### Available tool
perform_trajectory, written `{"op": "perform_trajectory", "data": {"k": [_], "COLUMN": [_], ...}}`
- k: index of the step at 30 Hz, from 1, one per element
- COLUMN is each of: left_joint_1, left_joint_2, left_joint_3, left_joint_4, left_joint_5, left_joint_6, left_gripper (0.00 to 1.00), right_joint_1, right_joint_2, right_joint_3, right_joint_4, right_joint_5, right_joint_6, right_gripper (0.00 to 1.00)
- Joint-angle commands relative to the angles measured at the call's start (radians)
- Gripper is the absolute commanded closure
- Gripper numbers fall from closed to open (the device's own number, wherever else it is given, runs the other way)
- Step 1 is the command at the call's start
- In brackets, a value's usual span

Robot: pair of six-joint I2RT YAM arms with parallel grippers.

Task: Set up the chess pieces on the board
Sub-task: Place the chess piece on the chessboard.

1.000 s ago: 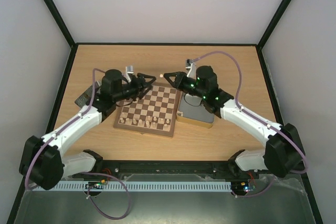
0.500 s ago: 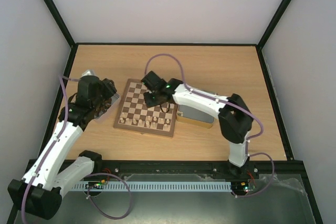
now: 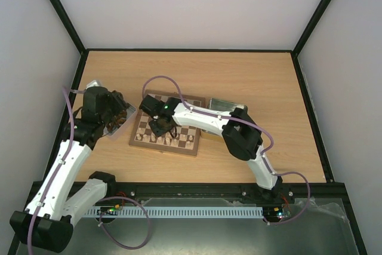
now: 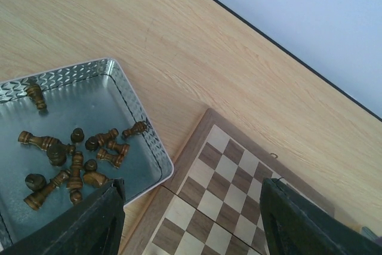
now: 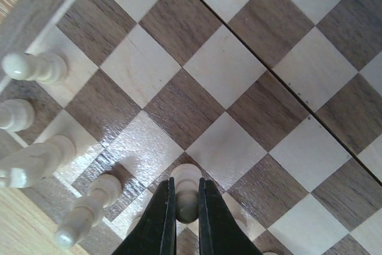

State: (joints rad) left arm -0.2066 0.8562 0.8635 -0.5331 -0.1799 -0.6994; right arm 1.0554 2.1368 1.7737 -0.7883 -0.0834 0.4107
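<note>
Right fingers (image 5: 160,222) pinch a pale pawn (image 5: 185,178) low at the board (image 5: 227,67), a neighbouring pawn (image 5: 89,210) just left of them. Best seat its base flat mid-square, part only slightly, lift straight off to spare the neighbour. Left fingers (image 4: 89,225) spread, empty; dark pieces (image 4: 74,159) in the tray (image 4: 89,97) ahead-left of them.

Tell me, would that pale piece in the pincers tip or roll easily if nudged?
Probably tippy: the pale piece looks tall and narrow. Once down it would likely roll, being round; dark pieces lie toppled in the tray. Seemingly stiff: the right gripper pinches it undeformed.
</note>
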Motion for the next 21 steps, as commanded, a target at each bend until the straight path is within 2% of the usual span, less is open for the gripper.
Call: {"op": "perform_trajectory", "data": {"k": [1, 8, 13, 21], "left_joint_1": [0.013, 0.019, 0.022, 0.024], "left_joint_2": [0.001, 0.017, 0.022, 0.030], "left_joint_3": [0.025, 0.007, 0.009, 0.012], "left_joint_4": [-0.007, -0.002, 0.001, 0.000], "left_joint_5": [0.016, 0.044, 0.055, 0.072], "left_joint_6": [0.026, 0.024, 0.022, 0.023], "left_gripper": [0.36, 0.36, 0.36, 0.36], "right_joint_1": [0.013, 0.015, 0.015, 0.012], "right_joint_2": [0.031, 0.043, 0.032, -0.038], "right_joint_3": [0.046, 0.044, 0.053, 0.046], "right_joint_4": [-0.071, -0.086, -0.080, -0.039], "right_joint_5": [0.029, 0.032, 0.022, 0.046], "right_joint_6": [-0.021, -0.027, -0.020, 0.032], "right_gripper": [0.97, 0.94, 0.82, 0.74]}}
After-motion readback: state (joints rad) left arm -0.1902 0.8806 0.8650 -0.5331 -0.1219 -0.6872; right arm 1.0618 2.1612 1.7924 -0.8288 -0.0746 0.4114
